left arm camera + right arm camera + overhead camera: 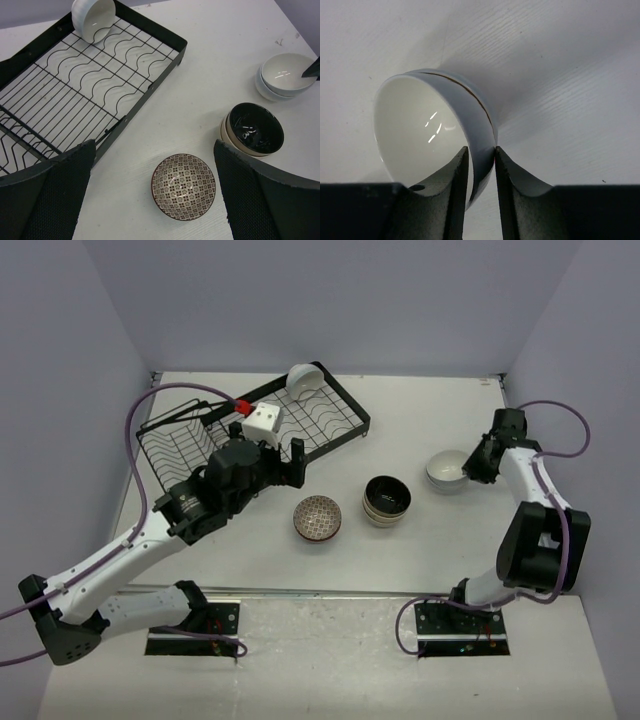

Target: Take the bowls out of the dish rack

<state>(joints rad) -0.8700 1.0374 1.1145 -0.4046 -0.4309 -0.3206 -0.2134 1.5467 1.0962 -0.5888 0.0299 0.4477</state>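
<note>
The black wire dish rack stands at the back left and also shows in the left wrist view. One white bowl leans on its side in the rack's far corner. On the table stand a patterned bowl, a tan stack with a dark inside and a white stack. My left gripper is open and empty, above the rack's front edge. My right gripper is slightly open at the rim of the top white bowl, one finger inside and one outside.
Grey walls close in the table at the back and on both sides. The table's front edge runs just ahead of the arm bases. A purple cable loops over the rack's left end.
</note>
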